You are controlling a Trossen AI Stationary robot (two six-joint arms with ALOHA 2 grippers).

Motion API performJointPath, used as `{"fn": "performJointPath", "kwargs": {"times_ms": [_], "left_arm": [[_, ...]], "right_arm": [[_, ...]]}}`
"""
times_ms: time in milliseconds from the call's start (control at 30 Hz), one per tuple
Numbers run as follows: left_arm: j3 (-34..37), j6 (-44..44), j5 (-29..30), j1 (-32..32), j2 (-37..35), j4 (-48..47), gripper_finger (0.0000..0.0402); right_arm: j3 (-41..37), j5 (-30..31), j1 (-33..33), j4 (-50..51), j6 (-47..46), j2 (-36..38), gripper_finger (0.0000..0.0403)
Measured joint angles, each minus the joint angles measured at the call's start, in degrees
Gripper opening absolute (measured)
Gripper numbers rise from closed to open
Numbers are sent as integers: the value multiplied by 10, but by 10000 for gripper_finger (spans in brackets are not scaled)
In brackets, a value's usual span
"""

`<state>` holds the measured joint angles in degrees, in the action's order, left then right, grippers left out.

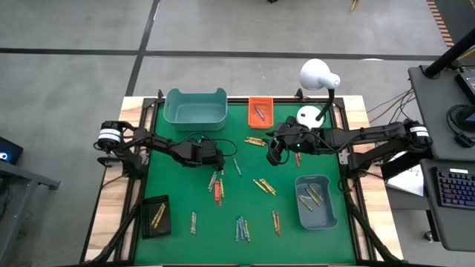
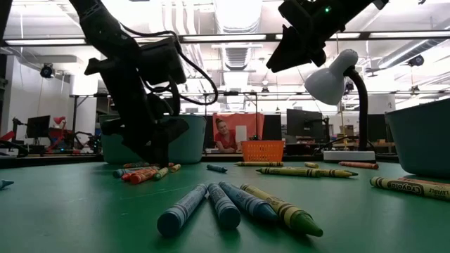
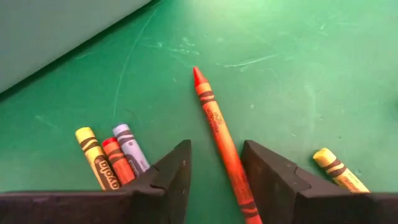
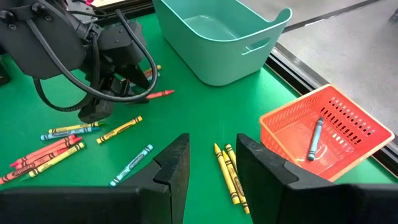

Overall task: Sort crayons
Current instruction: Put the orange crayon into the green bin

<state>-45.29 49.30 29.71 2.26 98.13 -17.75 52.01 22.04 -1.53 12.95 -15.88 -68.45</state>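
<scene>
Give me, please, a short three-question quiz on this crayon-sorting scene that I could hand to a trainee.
1. True or false: the orange basket holds a single blue crayon.
2. Which colour is the crayon lying between the left gripper's fingers? A yellow; B orange-red; C blue.
3. Fill in: the large teal bin at the far edge of the mat contains ____ crayons.

Key
1. True.
2. B: the orange-red crayon runs through the gap on the green mat.
3. No; the right wrist view shows it empty. The right gripper hangs open above three yellow crayons.
</scene>
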Motion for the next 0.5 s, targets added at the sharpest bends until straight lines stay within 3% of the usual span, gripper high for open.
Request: {"fn": "performJointPath", "kwargs": {"times_ms": [500], "left_arm": [[2, 1, 6, 0, 1, 5, 55]], "right_arm": [[0, 0, 0, 0, 0, 0, 118]]}}
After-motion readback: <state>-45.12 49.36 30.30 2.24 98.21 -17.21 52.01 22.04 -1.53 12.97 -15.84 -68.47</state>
